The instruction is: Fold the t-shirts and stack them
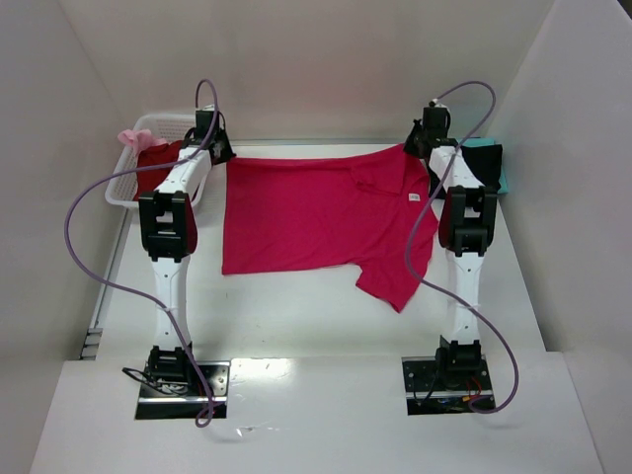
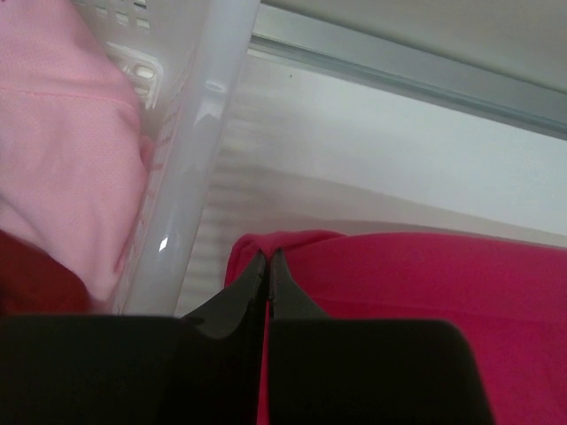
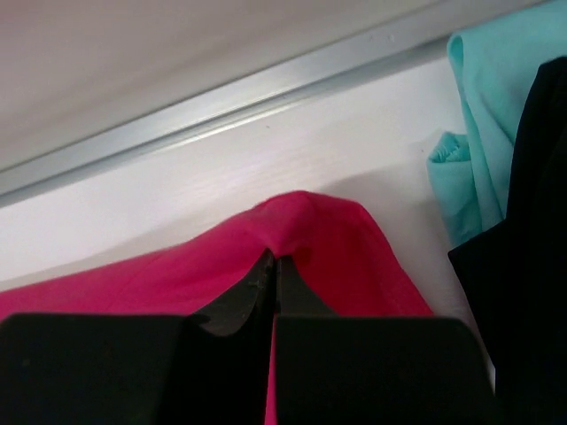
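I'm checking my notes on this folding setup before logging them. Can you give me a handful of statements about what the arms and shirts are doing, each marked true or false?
1. The left pincer is shut on a far corner of the crimson-pink t-shirt. True.
2. The right pincer hangs open above the shirt. False: it is shut on the shirt's far edge.
3. The crimson-pink t-shirt lies inside the basket. False: it is spread on the table, beside the basket.
4. A pale pink t-shirt sits in the basket. True.
5. A teal t-shirt and a black t-shirt lie to the right of the right pincer. True.
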Controlling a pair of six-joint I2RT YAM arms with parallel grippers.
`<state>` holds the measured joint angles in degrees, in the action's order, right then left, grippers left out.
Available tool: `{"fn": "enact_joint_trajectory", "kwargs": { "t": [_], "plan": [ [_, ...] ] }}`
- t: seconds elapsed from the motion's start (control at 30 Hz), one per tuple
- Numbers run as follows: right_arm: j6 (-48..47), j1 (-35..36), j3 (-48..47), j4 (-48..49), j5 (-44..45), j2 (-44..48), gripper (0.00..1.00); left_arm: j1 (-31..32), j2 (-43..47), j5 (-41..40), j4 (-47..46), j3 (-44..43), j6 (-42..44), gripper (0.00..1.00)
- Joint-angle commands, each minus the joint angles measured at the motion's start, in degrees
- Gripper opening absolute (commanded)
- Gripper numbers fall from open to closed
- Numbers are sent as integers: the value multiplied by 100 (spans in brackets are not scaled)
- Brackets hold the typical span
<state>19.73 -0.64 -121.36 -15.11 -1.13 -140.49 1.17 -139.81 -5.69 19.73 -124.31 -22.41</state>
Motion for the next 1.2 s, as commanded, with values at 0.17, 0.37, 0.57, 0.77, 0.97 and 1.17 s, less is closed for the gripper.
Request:
{"fn": "enact_joint_trajectory", "kwargs": {
  "t": [0.17, 0.37, 0.57, 0.77, 0.97, 1.17],
  "plan": [
    [84, -129, -380, -308, -379, 961, 0, 6, 524, 51, -171, 592, 27, 0],
    [198, -243, -152, -413, -608, 1435, 0, 6, 806, 104, -171, 821, -26, 0],
    [198, -296, 411, -413, -678, 1787, 0, 59, 1254, 104, -171, 1216, -26, 0],
    [251, -296, 1263, -229, -678, 2226, 0, 59, 1693, 51, -276, 1638, -26, 0],
    [251, -349, 1739, -35, -793, 2210, 0, 59, 1913, 51, -329, 2007, -26, 0],
    [251, -349, 1686, 26, -942, 1903, 0, 59, 2194, 51, -381, 2324, -79, 0]
  ]
}}
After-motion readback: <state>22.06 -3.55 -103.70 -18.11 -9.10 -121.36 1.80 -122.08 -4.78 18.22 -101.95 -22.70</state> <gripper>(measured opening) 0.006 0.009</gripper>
